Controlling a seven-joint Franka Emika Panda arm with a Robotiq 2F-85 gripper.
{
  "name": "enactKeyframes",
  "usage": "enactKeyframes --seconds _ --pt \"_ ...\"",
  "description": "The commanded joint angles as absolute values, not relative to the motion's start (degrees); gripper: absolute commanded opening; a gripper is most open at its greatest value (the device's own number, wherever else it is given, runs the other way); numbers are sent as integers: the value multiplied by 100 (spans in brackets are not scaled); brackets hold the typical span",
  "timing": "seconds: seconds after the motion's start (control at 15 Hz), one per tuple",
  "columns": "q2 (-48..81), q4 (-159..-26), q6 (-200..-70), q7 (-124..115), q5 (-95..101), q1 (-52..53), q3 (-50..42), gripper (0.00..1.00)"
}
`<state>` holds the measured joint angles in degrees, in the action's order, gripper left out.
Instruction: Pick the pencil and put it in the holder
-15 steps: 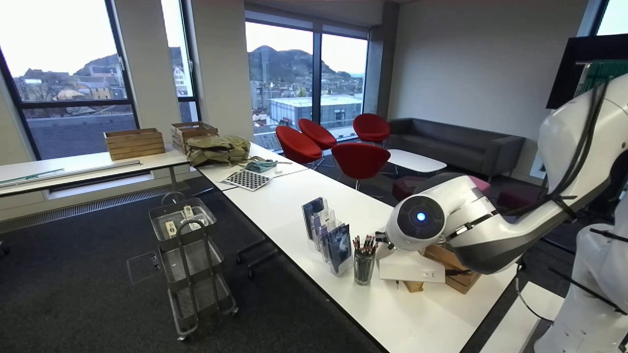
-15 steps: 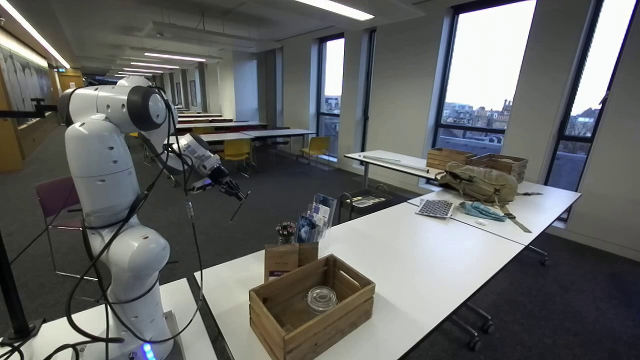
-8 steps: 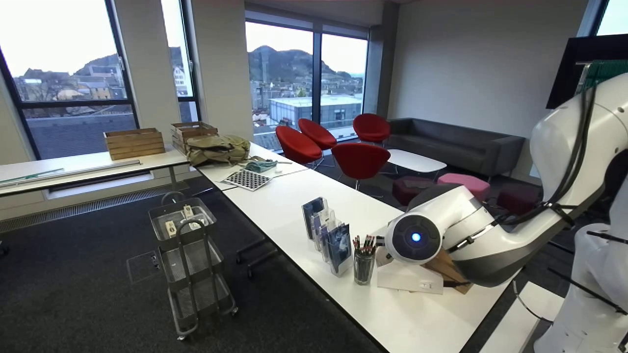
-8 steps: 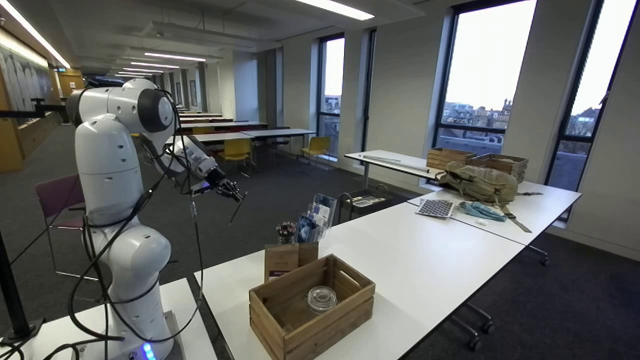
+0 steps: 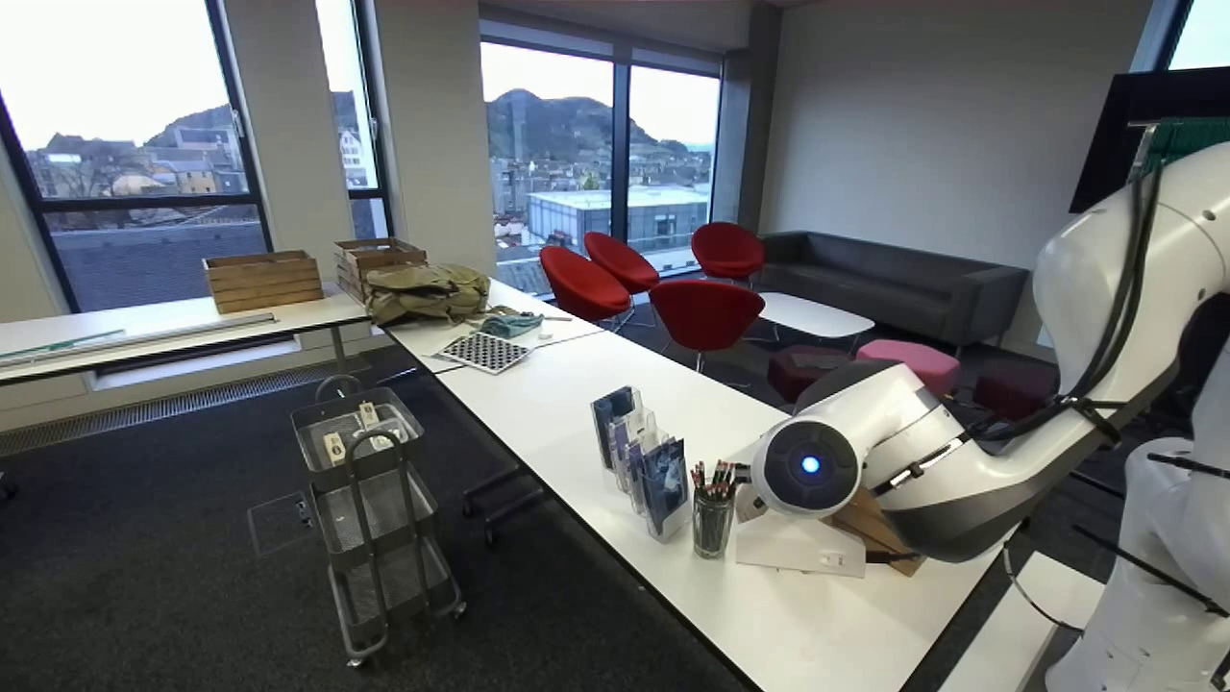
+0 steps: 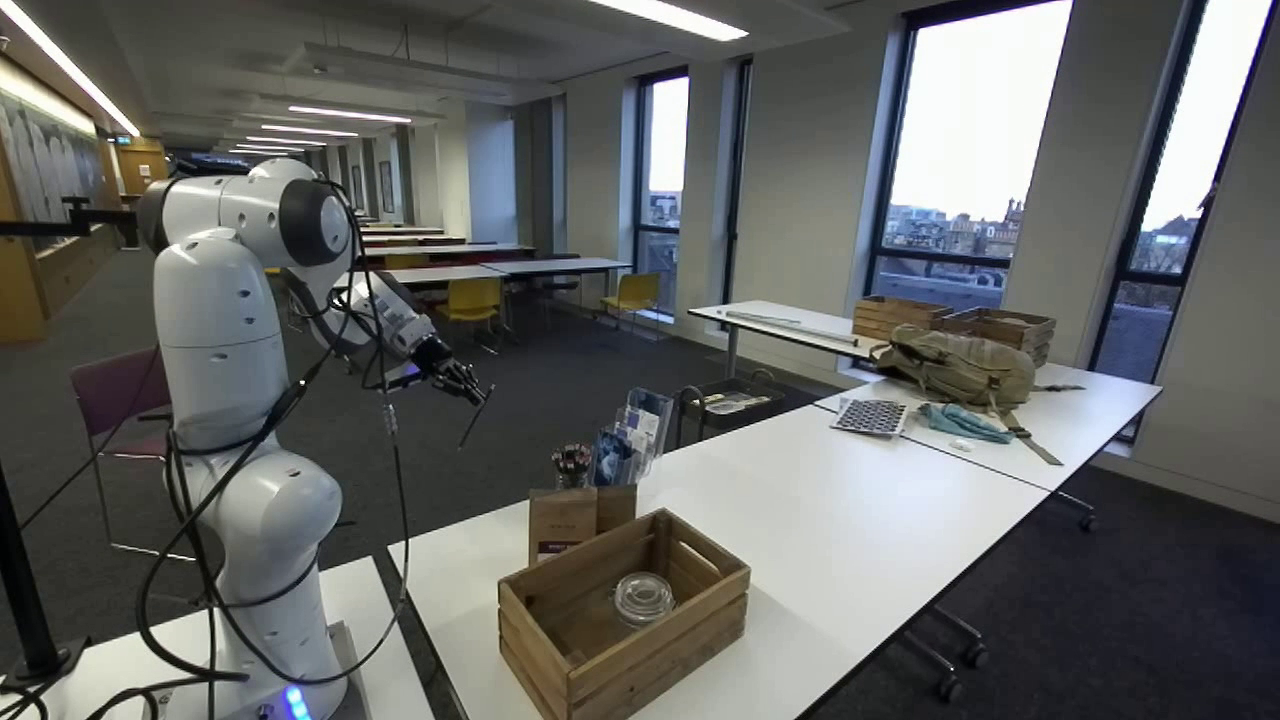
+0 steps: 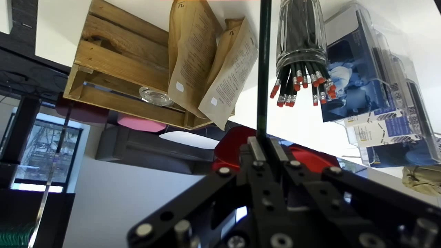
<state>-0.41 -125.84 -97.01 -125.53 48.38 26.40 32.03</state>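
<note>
The pencil (image 7: 263,69) is a thin dark stick, held between the fingertips of my gripper (image 7: 263,144) in the wrist view. It points away from the jaws and passes beside the holder. In an exterior view my gripper (image 6: 480,394) holds the pencil (image 6: 474,420) tilted in the air, higher than the holder and apart from it. The holder (image 5: 712,529) is a clear glass cup filled with several dark, red-ended pencils, standing on the table. It also shows in the wrist view (image 7: 301,31). In an exterior view the arm's wrist hides most of the gripper.
Upright brochure stands (image 5: 663,481) are right beside the holder. Brown paper bags (image 6: 562,515) and an open wooden crate (image 6: 710,600) with a glass jar (image 6: 643,598) stand on the white table (image 6: 860,520). A backpack (image 6: 950,365) lies farther along.
The arm's wrist has moved a little lower and toward the holder, with the pencil still held. In the last half second it has hardly moved.
</note>
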Motion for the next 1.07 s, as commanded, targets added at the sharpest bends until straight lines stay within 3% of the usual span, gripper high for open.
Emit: enactKeyframes --seconds 0.0,1.0 --pt "-152 -12377 -9352 -12418 5368 2645 3043 2" --pt "866 -10754 -8723 -11941 6999 2263 2110 2"
